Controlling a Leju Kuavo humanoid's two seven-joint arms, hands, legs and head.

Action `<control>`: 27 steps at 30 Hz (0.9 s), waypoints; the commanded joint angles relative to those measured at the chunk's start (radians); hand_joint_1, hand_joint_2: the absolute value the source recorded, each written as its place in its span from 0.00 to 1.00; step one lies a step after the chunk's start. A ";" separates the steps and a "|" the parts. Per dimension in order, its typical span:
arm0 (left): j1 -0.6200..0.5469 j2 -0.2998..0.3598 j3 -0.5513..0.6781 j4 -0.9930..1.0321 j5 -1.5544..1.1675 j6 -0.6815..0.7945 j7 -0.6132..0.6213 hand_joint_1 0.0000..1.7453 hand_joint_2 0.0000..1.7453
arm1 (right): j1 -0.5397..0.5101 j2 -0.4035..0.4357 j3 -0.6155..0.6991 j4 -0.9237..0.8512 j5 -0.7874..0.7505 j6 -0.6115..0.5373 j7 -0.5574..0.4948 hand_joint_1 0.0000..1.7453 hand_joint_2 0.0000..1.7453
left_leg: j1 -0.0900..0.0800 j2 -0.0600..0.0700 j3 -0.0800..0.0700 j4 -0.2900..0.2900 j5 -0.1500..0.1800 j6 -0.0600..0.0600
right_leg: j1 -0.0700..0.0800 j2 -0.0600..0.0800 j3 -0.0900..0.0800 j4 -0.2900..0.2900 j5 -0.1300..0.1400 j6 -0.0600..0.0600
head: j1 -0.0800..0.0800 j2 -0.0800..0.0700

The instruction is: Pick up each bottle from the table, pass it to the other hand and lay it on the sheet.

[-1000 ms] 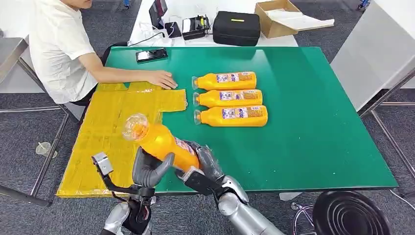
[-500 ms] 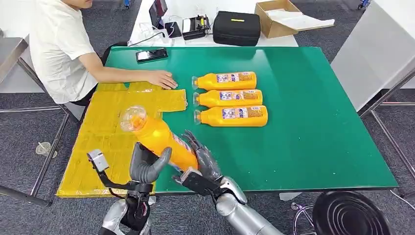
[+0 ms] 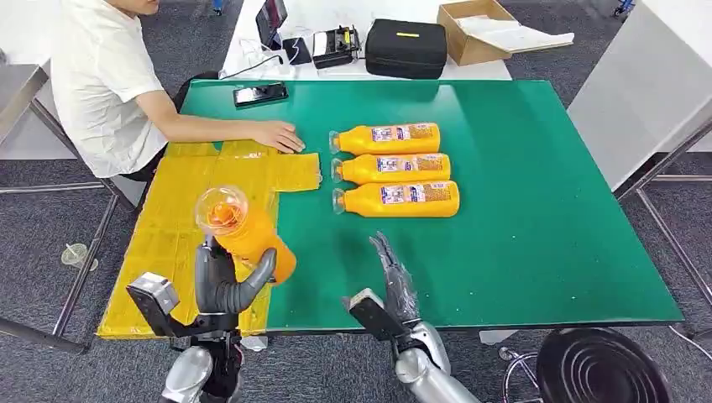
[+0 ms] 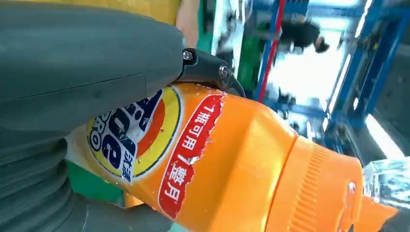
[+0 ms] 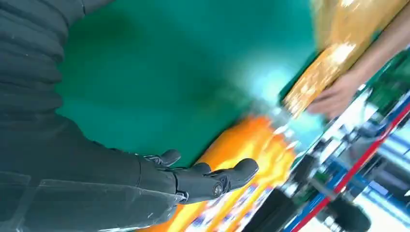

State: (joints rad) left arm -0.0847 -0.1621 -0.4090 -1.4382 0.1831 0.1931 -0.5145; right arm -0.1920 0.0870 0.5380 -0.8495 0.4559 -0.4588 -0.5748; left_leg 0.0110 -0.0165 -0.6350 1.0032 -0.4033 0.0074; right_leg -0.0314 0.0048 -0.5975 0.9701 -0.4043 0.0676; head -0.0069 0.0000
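Robot: silver arms, rounded shells. Left hand (image 3: 225, 281) grey w/ thick thumb, ribbed grey cover, dark screwed finger link; boxy grey wrist cam on black bracket. Right hand (image 3: 393, 277) dark fingers, black wrist block.

Glossy orange plastic bottle (image 3: 252, 237), smooth matt green table (image 3: 520, 210), crinkled shiny yellow sheet (image 3: 193, 218)

On the label of the orange bottle (image 4: 227, 159), centre of the left wrist view: white Chinese characters "1瓶可用1整月" on a red strip. Beside it, lower left, a round yellow logo with blue letters, partly hidden, ending in "RO". Labels of the three bottles (image 3: 395, 165) in the head view: too small to read.
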 commanded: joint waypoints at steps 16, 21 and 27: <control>-0.186 0.082 0.015 0.423 -0.948 0.421 0.188 1.00 1.00 | 0.022 0.040 -0.227 -0.085 0.027 -0.016 -0.055 0.00 1.00 | 0.000 0.001 0.004 -0.001 0.000 0.000 | 0.001 0.000 0.003 -0.001 0.000 -0.003 | 0.000 0.000; -0.186 0.082 0.015 0.423 -0.948 0.421 0.188 1.00 1.00 | 0.022 0.040 -0.227 -0.085 0.027 -0.016 -0.055 0.00 1.00 | 0.001 0.001 0.006 0.000 -0.001 0.000 | 0.002 -0.001 0.006 -0.001 -0.002 -0.004 | 0.000 0.000; -0.255 0.107 -0.005 0.545 -1.200 0.415 0.321 1.00 1.00 | 0.022 0.053 -0.229 -0.072 0.024 0.011 -0.062 0.00 1.00 | 0.001 0.001 0.005 0.000 -0.001 -0.001 | 0.002 -0.001 0.005 0.000 -0.001 -0.004 | 0.000 0.000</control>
State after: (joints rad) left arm -0.2225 -0.1011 -0.3811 -1.1017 -0.8325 0.6176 -0.2937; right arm -0.1384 0.1263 0.3296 -0.9606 0.4826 -0.4719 -0.6336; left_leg 0.0110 -0.0164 -0.6348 1.0032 -0.4029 0.0071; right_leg -0.0314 0.0050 -0.5974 0.9702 -0.4041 0.0677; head -0.0065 0.0000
